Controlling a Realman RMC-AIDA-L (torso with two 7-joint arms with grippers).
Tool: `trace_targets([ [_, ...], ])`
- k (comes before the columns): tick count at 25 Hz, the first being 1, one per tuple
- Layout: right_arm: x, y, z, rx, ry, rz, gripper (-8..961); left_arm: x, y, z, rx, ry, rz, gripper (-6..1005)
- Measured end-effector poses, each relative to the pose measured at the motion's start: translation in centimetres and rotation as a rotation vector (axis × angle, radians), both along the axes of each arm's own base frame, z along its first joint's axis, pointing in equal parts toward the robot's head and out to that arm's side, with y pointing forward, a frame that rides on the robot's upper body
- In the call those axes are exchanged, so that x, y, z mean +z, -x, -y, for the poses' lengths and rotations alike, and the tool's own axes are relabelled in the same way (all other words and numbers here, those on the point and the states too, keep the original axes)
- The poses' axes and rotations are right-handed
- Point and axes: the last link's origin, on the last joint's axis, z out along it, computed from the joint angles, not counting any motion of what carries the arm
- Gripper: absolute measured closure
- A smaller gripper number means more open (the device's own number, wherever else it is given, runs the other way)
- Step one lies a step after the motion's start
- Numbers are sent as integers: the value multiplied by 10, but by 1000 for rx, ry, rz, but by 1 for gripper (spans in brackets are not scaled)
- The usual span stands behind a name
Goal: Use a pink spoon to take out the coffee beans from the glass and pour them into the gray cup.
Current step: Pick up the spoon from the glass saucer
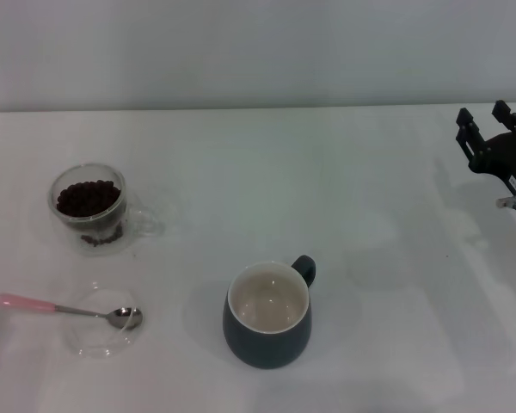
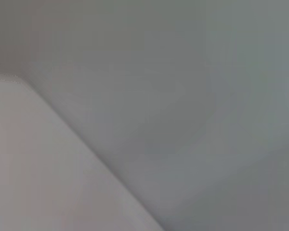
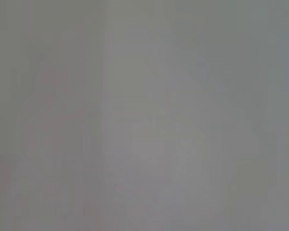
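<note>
Spoon (image 1: 67, 309), lower left on the table (image 1: 370, 258), looks light, stiff and slippery, best pinched at its pink handle; right hand (image 1: 484, 129), upper right, looks spread.

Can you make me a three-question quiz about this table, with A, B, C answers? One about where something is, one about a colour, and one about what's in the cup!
1. Where does the pink spoon's bowl rest?
A. in the gray cup
B. on the clear saucer
C. in the glass

2. What colour is the inside of the gray cup?
A. cream-white
B. red
C. black

3. What is in the gray cup?
A. coffee beans
B. the spoon
C. nothing

Answers:
1. B, the metal bowl lies on the saucer near the table's front left.
2. A, the inside is pale against the dark outside.
3. C, the coffee beans are all in the glass.

The right gripper hangs at the far right; the left one is out of view.
</note>
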Motion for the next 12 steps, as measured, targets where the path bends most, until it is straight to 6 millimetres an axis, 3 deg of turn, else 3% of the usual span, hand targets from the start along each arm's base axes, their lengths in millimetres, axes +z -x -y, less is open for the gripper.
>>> trace_targets([
  [5,-1,0,1,-2,1,-1,409,-11,-4,-14,-13,78,3,125],
  [12,-1,-6,7,-21,-4,-7,410,-12,-3,-15,-3,88,4,124],
])
